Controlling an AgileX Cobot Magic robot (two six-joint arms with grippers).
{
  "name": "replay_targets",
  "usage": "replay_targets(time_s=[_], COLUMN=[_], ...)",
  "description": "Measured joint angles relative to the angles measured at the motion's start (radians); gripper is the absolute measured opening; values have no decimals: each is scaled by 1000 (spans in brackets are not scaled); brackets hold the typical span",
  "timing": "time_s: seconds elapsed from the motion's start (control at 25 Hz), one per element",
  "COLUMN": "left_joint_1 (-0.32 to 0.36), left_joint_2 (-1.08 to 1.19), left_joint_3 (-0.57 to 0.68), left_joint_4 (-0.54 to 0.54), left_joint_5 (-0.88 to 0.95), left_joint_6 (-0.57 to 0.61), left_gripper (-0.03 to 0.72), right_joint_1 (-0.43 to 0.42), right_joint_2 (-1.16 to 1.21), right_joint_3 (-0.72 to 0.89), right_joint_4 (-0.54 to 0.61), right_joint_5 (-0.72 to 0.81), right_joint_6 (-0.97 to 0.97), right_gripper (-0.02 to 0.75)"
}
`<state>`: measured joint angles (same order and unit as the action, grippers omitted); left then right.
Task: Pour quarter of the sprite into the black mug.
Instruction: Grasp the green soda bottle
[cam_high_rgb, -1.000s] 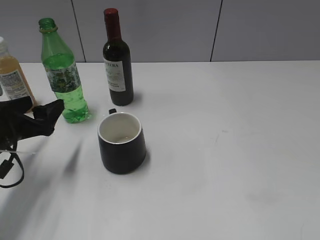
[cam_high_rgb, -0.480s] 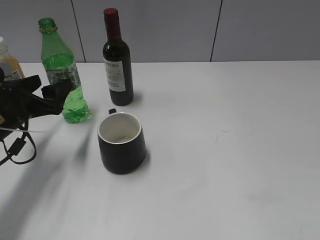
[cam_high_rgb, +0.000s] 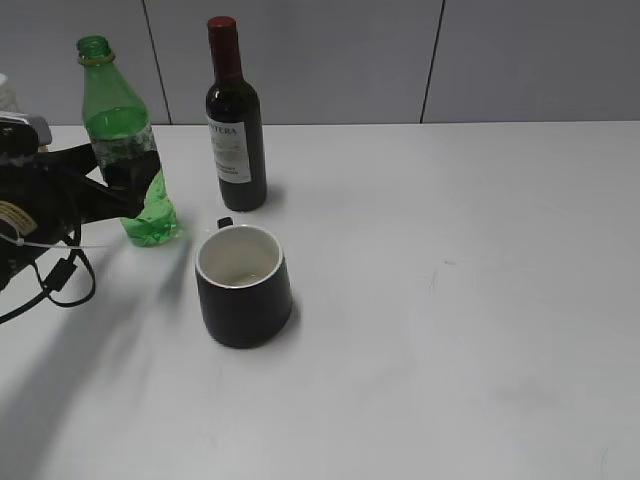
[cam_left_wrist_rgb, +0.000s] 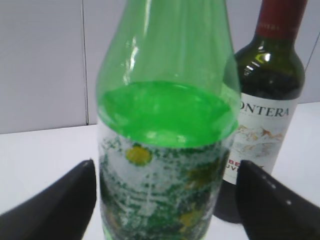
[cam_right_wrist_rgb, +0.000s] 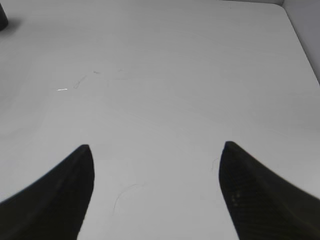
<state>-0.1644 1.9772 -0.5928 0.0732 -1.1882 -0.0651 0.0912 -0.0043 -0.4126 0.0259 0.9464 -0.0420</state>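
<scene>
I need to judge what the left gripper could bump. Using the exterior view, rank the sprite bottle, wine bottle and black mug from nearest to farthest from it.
Measured from the left gripper:
1. sprite bottle, between its open fingers at the table's back left.
2. wine bottle, to the right, at the back.
3. black mug, right and toward the front; only a little farther than the wine bottle.

Wrist view crops the clear-green plastic sprite bottle top and bottom; dark red-capped wine bottle behind it partly hidden; label partly readable.
</scene>
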Motion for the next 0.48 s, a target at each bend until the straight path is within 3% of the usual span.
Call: replay_targets(time_s=[0.48], left_joint_1=[0], left_joint_2=[103], left_joint_3=[-138], left_joint_4=[1], left_joint_5=[46], left_joint_6=[0], left_gripper=[670], right_joint_1=[0], right_joint_2=[0], right_joint_3=[0], right_joint_4=[0], right_joint_5=[0], right_joint_6=[0], right_gripper=[590])
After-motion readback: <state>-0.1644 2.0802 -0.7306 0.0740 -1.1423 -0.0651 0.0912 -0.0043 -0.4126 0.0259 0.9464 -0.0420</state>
